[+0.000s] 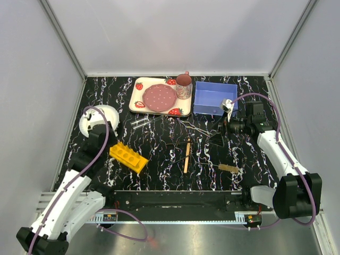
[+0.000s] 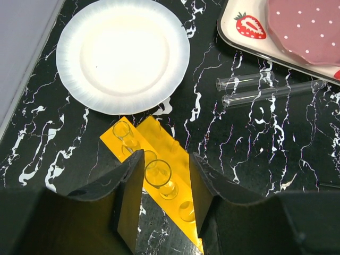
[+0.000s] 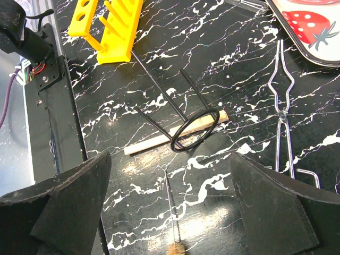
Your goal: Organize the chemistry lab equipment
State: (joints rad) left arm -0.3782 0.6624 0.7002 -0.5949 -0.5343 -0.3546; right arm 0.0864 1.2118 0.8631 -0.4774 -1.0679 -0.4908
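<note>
Yellow rack point(image 2: 159, 135), lying on the dark marbled table point(image 2: 255, 175) well below the left gripper's point(image 2: 167, 156) fingers point(image 2: 125, 196). Long axis slanted: far end ahead and to the fingers' left, near end running back under the wrist and slightly right. Not yet straddled, both fingers high above it, round holes facing up. Jaws parted narrower than the rack, gripping nothing yet; the pads are well clear of its sides. Probably needs wider jaws and a descent before a closing squeeze, perhaps after a small wrist turn to square up with the long sides.

Ahead and to the right of those fingers, two clear glass tubes point(image 2: 265, 94), side by side, lying flat, well apart from the rack. Ahead and left, round white plate point(image 2: 122, 53), just beyond the rack's far end.

Right gripper point(image 3: 170, 156) well apart from the rack, spread wide and empty. Beneath its fingers: slim wooden stick point(image 3: 154, 141) under a black wire ring stand point(image 3: 159, 87), thin wire tongs point(image 3: 281, 106) off to the right, tube brush point(image 3: 172, 248) nearest. Judged the left arm's job.
</note>
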